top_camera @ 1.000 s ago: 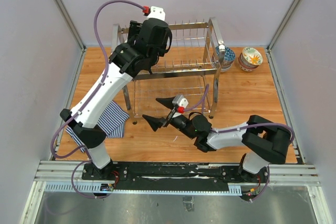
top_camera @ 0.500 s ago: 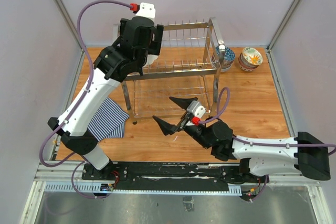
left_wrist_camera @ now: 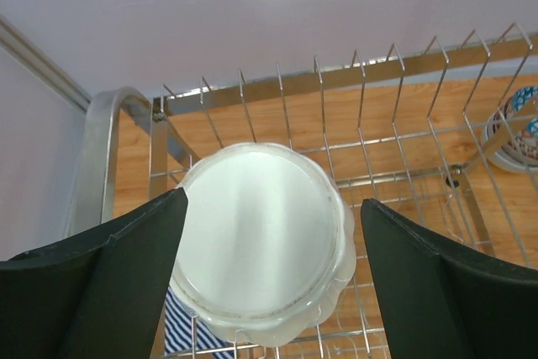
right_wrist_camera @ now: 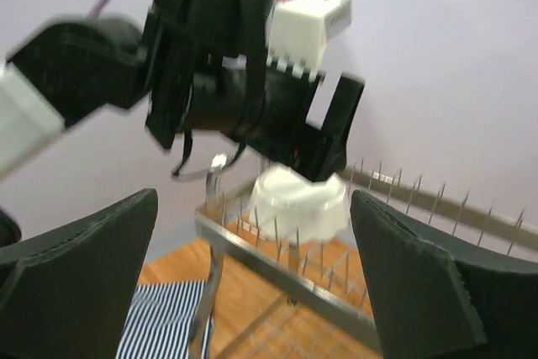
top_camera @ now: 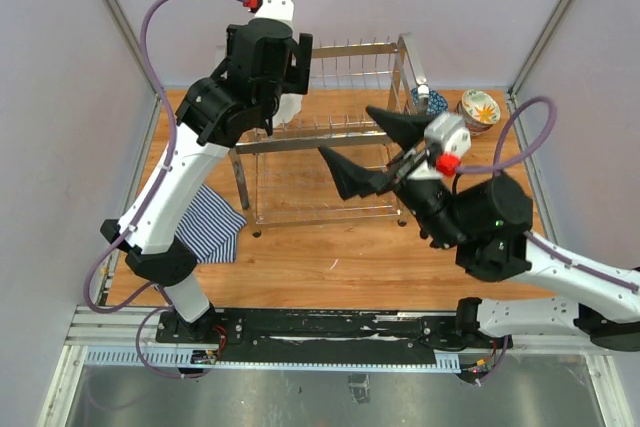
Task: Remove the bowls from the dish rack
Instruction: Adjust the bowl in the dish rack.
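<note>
Beyond left jaws, wrist view: scalloped bowl

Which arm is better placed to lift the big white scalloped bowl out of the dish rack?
Left. The left gripper is open above the white scalloped bowl on the upper tier of the dish rack. The right gripper, also open, is apart from that bowl, nearer the rack's other end.

White bowl, chrome rack, blue-white striped cloth, orange-brown wooden table.
</note>
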`<state>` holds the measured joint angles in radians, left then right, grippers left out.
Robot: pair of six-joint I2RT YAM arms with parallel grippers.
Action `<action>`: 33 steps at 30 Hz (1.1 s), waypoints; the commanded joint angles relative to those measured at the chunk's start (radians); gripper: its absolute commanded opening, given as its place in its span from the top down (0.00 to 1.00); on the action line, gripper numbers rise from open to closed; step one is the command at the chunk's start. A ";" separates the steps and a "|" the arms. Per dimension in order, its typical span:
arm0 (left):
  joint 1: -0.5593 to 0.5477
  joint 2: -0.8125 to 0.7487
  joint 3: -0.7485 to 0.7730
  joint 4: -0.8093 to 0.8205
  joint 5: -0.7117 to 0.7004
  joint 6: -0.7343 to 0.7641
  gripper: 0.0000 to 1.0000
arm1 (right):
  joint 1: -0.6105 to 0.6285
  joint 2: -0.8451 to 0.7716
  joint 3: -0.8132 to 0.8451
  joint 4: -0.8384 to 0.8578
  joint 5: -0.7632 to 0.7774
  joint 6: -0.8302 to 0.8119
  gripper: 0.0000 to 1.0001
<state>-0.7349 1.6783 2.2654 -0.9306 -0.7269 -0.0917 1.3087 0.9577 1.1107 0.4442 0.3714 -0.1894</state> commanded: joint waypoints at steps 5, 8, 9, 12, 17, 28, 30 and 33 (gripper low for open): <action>0.008 0.032 0.145 -0.127 -0.060 -0.059 0.09 | -0.237 0.397 0.818 -0.746 -0.058 0.196 0.02; 0.008 -0.027 0.035 -0.092 -0.047 -0.092 0.08 | -0.390 0.537 1.066 -0.927 -0.181 0.354 0.02; 0.008 -0.046 0.004 -0.075 -0.035 -0.101 0.08 | -0.431 0.568 1.110 -0.959 -0.220 0.399 0.02; 0.008 -0.085 -0.057 -0.043 0.009 -0.141 0.08 | -0.539 0.619 1.163 -1.007 -0.348 0.508 0.01; 0.008 -0.069 -0.022 -0.068 0.001 -0.161 0.08 | -0.642 0.636 1.131 -0.952 -0.503 0.631 0.01; 0.008 0.002 0.002 -0.167 -0.032 -0.177 0.08 | -0.754 0.694 1.085 -0.853 -0.750 0.855 0.01; 0.008 0.009 -0.004 -0.170 -0.038 -0.177 0.08 | -0.754 0.711 1.091 -0.855 -0.764 0.868 0.01; 0.008 0.023 -0.014 -0.181 -0.042 -0.175 0.08 | -0.756 0.732 1.092 -0.861 -0.775 0.884 0.01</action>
<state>-0.7349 1.6810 2.2616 -1.0908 -0.7437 -0.2543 0.5659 1.6646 2.2059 -0.4473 -0.3347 0.6292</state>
